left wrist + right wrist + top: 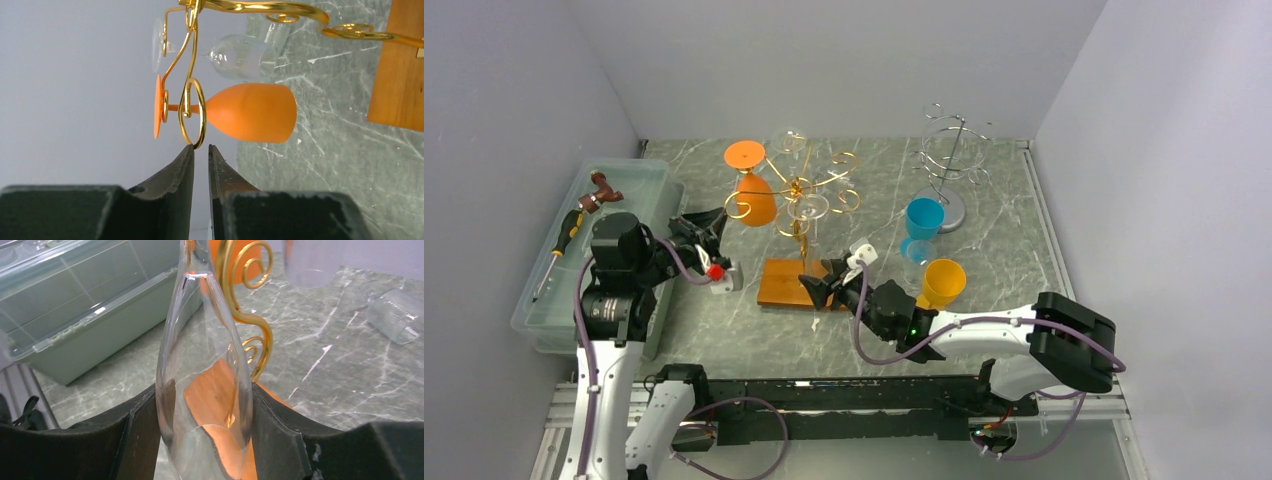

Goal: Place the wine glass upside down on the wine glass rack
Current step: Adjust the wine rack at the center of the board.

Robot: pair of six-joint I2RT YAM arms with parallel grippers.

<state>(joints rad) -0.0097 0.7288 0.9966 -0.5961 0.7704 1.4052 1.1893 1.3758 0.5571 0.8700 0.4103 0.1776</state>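
The gold wine glass rack (800, 186) stands on a wooden base (780, 284) in the middle of the table. An orange wine glass (757, 200) hangs upside down on its left arm, and a clear one (789, 140) hangs at the back. My right gripper (827, 285) is shut on the bowl of a clear wine glass (200, 355), held stem up over the base next to the rack's post (250, 315); its foot (808, 209) is among the gold loops. My left gripper (201, 146) is shut and empty, its tips touching the gold ring (192, 112) beside the orange glass (250, 112).
A silver wire rack (949, 170) stands at the back right. A blue glass (924, 218), a yellow cup (944, 281) and a clear tumbler (397, 315) are right of the wooden base. A lidded plastic bin (629, 190) with tools lies along the left edge.
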